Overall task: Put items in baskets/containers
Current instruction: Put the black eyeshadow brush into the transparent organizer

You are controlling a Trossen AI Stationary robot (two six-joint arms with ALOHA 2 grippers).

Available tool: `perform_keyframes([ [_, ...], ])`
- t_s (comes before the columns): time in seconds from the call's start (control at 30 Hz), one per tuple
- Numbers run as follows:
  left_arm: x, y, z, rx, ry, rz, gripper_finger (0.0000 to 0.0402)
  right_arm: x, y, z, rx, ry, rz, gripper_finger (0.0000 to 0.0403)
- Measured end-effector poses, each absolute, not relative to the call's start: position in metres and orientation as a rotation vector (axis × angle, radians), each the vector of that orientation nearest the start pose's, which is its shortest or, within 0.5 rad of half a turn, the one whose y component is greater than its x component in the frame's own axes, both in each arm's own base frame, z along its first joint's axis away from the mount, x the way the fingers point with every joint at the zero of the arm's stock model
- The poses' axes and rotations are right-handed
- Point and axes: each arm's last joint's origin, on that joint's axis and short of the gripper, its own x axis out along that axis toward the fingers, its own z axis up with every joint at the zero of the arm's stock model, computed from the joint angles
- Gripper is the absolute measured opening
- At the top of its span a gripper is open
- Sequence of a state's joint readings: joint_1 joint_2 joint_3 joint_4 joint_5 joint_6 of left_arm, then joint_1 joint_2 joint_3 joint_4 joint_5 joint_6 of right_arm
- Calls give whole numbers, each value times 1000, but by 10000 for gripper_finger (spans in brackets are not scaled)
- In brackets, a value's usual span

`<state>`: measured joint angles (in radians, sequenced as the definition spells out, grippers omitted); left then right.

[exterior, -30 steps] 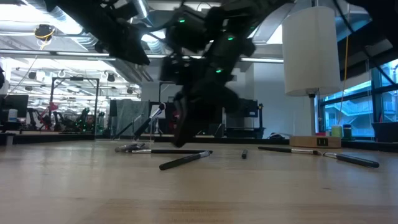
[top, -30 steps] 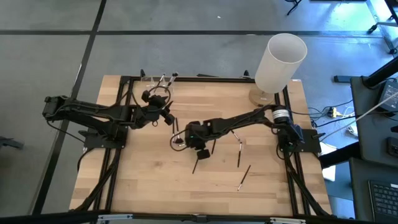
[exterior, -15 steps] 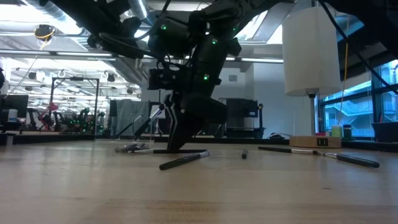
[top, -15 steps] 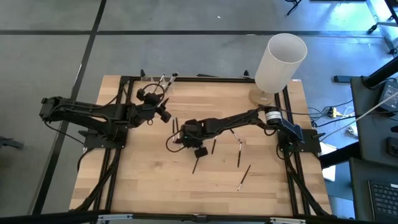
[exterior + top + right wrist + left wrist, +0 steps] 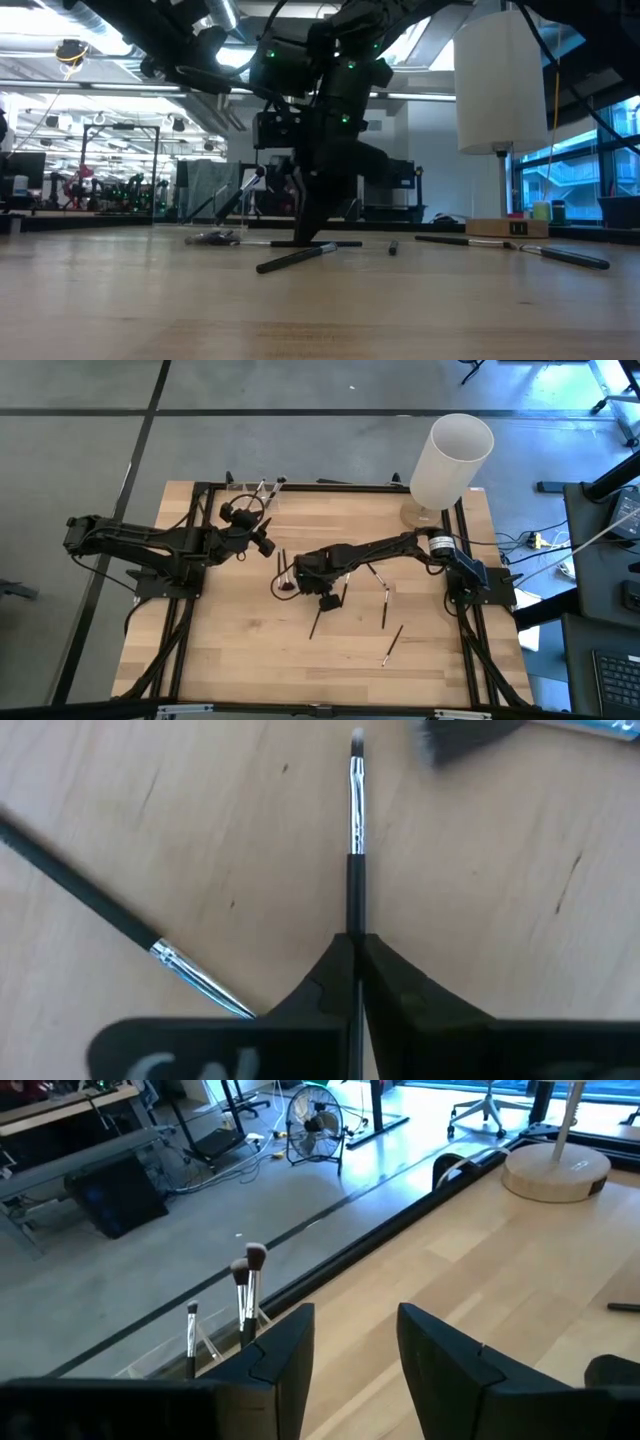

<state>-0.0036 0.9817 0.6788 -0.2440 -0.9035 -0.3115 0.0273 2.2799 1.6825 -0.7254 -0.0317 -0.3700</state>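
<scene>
Right gripper (image 5: 355,952) sits low over mid-table with its fingers pinched on a thin black-handled brush (image 5: 356,830) lying on the wood; another brush (image 5: 120,932) lies just beside it. Left gripper (image 5: 355,1342) hovers with fingers apart near the far edge, close to clear cups (image 5: 262,488) holding upright brushes (image 5: 247,1285).

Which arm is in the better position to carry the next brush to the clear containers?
The right. Its claw is shut on a thin brush at mid-table. The left claw is open and holds nothing, waiting beside the containers.
</scene>
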Motion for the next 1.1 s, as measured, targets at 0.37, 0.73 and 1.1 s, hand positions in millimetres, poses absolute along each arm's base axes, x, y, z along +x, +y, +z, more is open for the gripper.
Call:
perform_keyframes([
  [0.37,198,22,262,-30,375,945,141,451,-4,150,-131,1236,314,17],
  [0.73,192,22,254,-57,429,981,141,399,-40,213,-42,1085,154,3],
  [1.1,194,23,248,-167,374,1068,141,306,-53,221,24,510,-70,5],
])
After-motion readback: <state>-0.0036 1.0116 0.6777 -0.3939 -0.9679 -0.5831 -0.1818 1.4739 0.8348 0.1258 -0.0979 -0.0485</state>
